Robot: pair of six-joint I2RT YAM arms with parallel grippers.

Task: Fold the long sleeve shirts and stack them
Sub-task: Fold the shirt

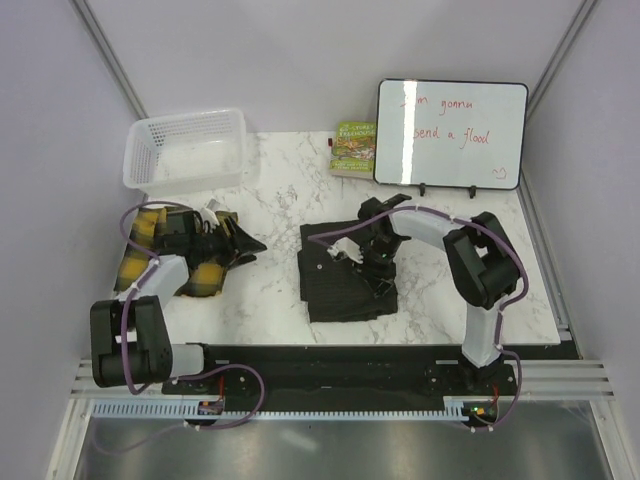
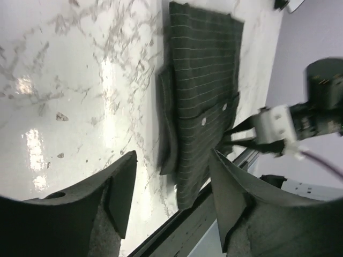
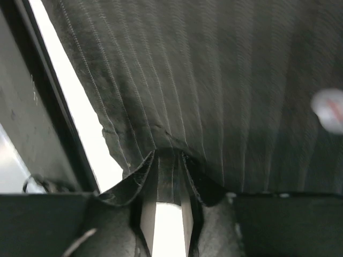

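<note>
The dark pinstriped shirt (image 1: 345, 275) lies folded in a rough rectangle at the table's middle. It also shows in the left wrist view (image 2: 203, 80) and fills the right wrist view (image 3: 214, 80). My right gripper (image 1: 366, 262) rests on it, and its jaws (image 3: 170, 160) are shut on a pinched fold of the cloth near the edge. The yellow-and-black plaid shirt (image 1: 135, 262) lies bunched at the left, partly hidden under my left arm. My left gripper (image 1: 238, 242) is at its right edge, open and empty (image 2: 172, 155), and points toward the dark shirt.
A white mesh basket (image 1: 185, 150) stands at the back left. A small green book (image 1: 353, 148) and a whiteboard (image 1: 450, 133) with red writing stand at the back. The black front rail (image 1: 330, 360) runs along the near table edge.
</note>
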